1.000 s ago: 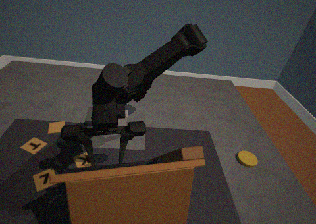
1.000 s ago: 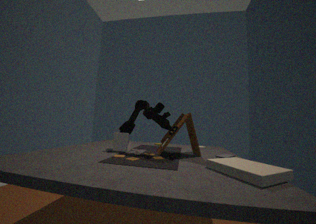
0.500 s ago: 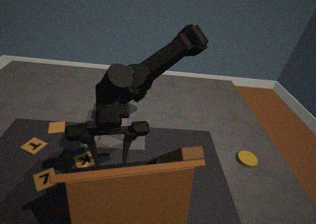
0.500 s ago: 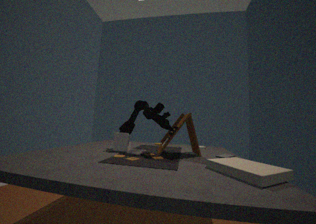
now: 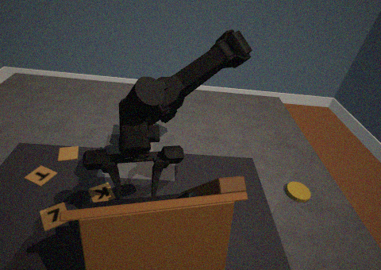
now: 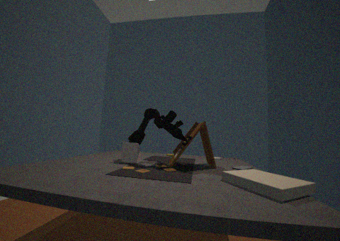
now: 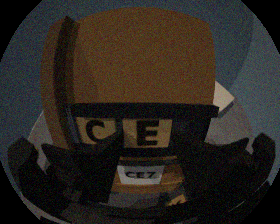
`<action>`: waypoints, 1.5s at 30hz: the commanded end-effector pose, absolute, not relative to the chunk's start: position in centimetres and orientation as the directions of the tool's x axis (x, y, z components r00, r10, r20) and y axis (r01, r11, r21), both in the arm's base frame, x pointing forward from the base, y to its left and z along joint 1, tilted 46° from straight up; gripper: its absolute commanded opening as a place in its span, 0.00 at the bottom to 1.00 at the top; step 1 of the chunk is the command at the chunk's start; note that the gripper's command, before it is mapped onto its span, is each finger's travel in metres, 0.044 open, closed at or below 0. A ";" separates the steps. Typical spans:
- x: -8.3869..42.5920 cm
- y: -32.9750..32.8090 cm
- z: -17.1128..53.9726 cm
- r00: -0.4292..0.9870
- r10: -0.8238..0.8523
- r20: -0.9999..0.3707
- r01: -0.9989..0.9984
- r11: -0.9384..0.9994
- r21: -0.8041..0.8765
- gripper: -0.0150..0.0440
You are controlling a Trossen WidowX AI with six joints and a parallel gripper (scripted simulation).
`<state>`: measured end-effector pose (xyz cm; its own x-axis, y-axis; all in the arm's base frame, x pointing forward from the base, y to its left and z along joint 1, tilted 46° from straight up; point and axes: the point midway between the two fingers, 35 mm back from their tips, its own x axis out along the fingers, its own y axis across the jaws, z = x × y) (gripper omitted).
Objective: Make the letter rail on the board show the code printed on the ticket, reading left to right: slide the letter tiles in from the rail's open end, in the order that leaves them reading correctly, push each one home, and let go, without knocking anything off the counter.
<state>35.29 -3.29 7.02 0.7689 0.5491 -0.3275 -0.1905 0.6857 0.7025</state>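
Observation:
The slanted wooden board [image 5: 155,234] [image 6: 208,147] [image 7: 146,60] carries the dark letter rail [image 7: 166,110]. In the wrist view the C tile [image 7: 95,131] sits in the rail at left and the E tile [image 7: 147,133] to its right, with a gap between them. My gripper [image 5: 136,193] [image 6: 185,139] [image 7: 147,132] is at the rail, open and holding nothing. The ticket [image 7: 140,175] reads CE7. The 7 tile [image 5: 54,216] lies on the mat beside the board's edge.
On the dark mat [image 5: 213,167] also lie a K tile [image 5: 101,192], a tile [image 5: 40,175] that looks like a T, and a tile [image 5: 68,153] with no visible letter. A yellow disc [image 5: 298,191] and a pale box [image 6: 271,182] rest on the counter.

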 end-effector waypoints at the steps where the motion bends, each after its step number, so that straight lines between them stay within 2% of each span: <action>1: 35.3 -3.3 7.0 0.769 0.549 -0.328 -0.190 0.686 0.703 0.39; 9: 35.0 -3.5 7.1 0.769 0.546 -0.332 -0.182 0.685 0.705 0.74; 10: 34.8 -3.6 7.2 0.769 0.546 -0.332 -0.182 0.685 0.706 0.75; 45: 32.4 -5.8 8.0 0.768 0.546 -0.335 -0.180 0.686 0.705 0.75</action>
